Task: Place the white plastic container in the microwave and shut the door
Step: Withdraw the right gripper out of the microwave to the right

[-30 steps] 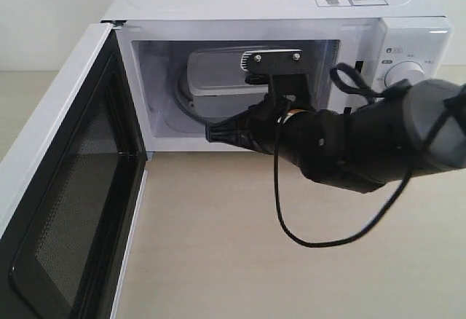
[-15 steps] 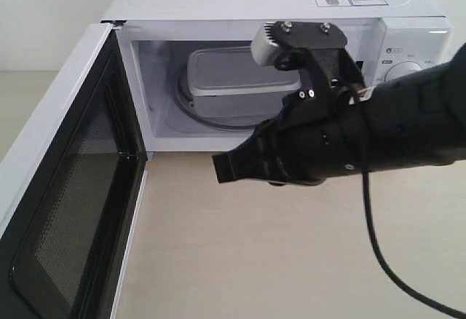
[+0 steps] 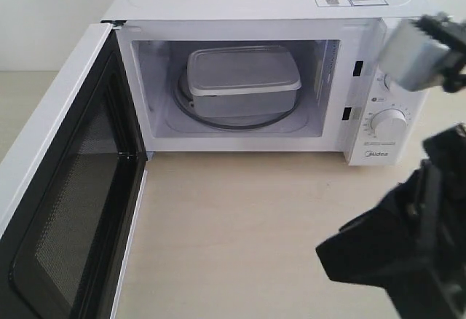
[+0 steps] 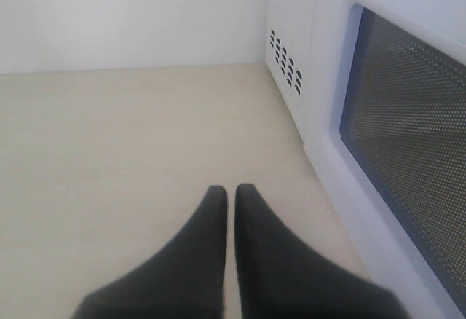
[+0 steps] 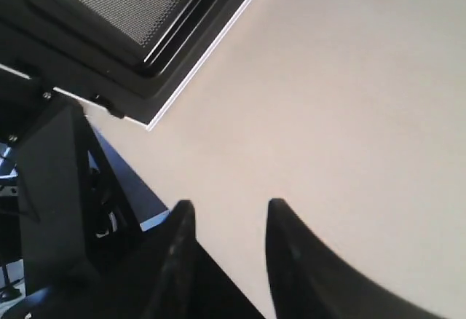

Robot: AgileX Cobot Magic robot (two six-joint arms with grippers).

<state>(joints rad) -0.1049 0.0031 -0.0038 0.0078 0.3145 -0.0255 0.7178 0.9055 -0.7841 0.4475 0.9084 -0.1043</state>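
Observation:
The white plastic container (image 3: 244, 79) sits lidded on the glass turntable (image 3: 234, 120) inside the microwave (image 3: 262, 2), with nothing touching it. The door (image 3: 65, 210) stands wide open, swung out to the left. My right arm (image 3: 408, 253) is low at the right, well clear of the cavity. In the right wrist view my right gripper (image 5: 229, 206) is open and empty over bare tabletop, with the door's black inner frame (image 5: 131, 13) beyond it. My left gripper (image 4: 227, 189) is shut and empty, low over the table beside the door's outer face (image 4: 328, 115).
Control dials (image 3: 388, 124) are on the microwave's right panel. The beige tabletop (image 3: 240, 224) stretches in front of the cavity. The open door takes up the left front area. Side vents (image 4: 285, 60) of the microwave show past the left gripper.
My right arm has drawn back out of the cavity to the lower right and its jaws have opened. The container stays on the turntable.

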